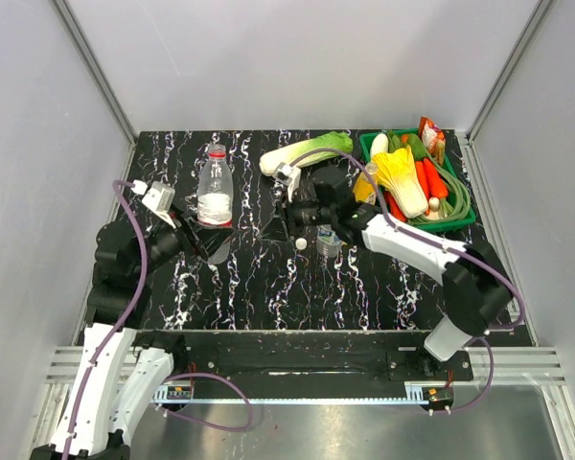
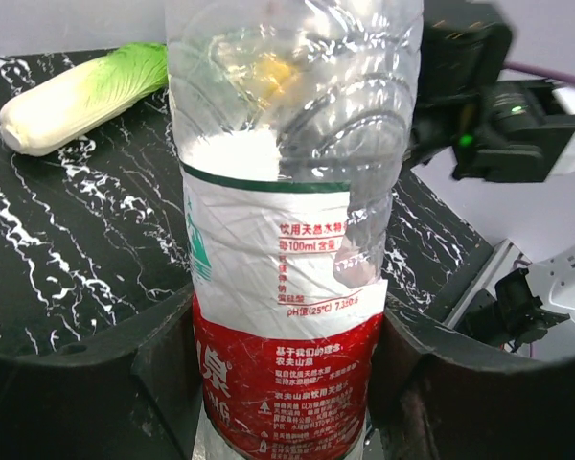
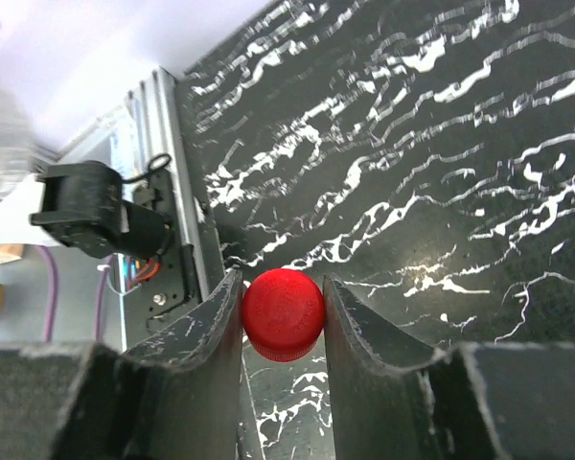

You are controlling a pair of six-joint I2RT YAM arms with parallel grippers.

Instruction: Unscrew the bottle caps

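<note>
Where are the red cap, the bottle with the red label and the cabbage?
red cap (image 3: 283, 314): right wrist view, on its middle.
bottle (image 2: 287, 287): left wrist view, on its label.
cabbage (image 2: 67, 101): left wrist view, on its pale stalk.

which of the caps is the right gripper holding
The red cap, pinched in the right gripper; the white cap lies loose on the table, gripped by nothing.
</note>
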